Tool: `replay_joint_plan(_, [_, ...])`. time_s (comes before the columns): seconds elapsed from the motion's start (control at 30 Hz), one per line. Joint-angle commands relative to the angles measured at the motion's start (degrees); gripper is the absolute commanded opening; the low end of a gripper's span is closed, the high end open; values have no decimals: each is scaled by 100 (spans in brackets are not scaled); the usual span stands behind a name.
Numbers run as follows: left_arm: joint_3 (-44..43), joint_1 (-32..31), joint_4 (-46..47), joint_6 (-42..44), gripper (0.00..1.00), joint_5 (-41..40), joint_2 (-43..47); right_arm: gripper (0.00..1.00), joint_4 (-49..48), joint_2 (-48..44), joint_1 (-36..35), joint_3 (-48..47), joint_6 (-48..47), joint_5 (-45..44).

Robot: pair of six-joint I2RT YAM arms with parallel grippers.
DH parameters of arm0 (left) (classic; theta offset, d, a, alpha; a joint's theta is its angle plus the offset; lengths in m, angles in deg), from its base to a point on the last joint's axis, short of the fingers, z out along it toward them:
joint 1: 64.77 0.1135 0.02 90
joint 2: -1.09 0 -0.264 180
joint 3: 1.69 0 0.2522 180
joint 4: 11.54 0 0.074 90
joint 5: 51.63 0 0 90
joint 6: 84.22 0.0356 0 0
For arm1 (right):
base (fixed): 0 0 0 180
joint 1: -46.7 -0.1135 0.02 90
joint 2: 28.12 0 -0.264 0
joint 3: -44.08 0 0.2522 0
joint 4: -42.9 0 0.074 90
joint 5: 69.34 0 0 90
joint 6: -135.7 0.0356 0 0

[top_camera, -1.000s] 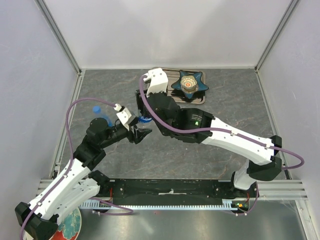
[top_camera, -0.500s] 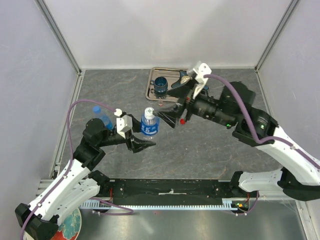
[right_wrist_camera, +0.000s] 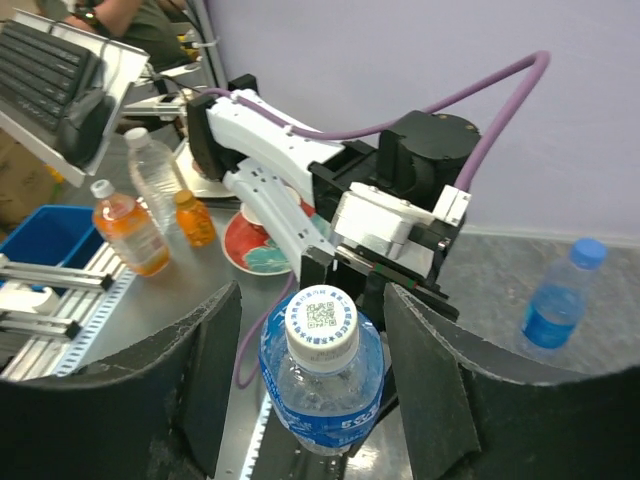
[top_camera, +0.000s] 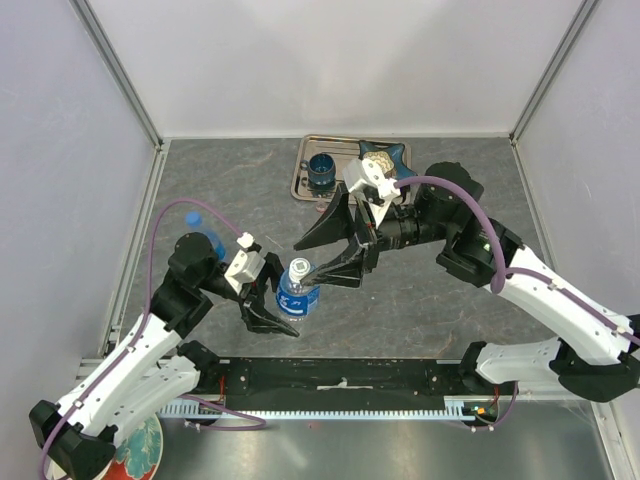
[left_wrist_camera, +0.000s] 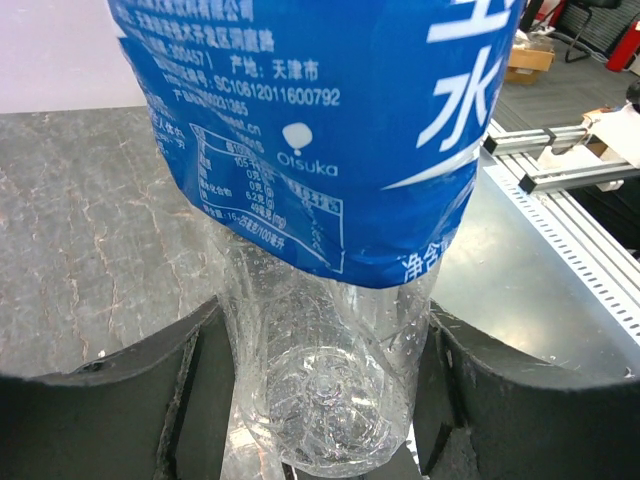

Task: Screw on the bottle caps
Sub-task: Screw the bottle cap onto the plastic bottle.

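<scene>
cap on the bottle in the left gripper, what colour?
White, dark QR code on top. The cap on that bottle shows best in the right wrist view.

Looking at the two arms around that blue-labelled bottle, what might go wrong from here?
The left pincer grips the clear plastic blue-labelled bottle low on its crinkled wall; twisting may spin or crush it.
The right pincer stands open astride the white round plastic cap; closing off-centre may tip the bottle.
The small blue-capped bottle stands beside the left arm and may be knocked.
</scene>
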Motion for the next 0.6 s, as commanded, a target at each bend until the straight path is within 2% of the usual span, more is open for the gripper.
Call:
replay_joint_plan(0.0, [-263,-38,84,-235,2,332,4,62,-951,101,59,21,438,879])
replay_joint_plan(0.1, [-280,-38,93,-227,2,288,4,54,-1092,215,77,21,604,1011])
replay_joint_plan(0.57, [-289,-38,102,-227,2,261,83,57,-1198,304,103,302,675,914])
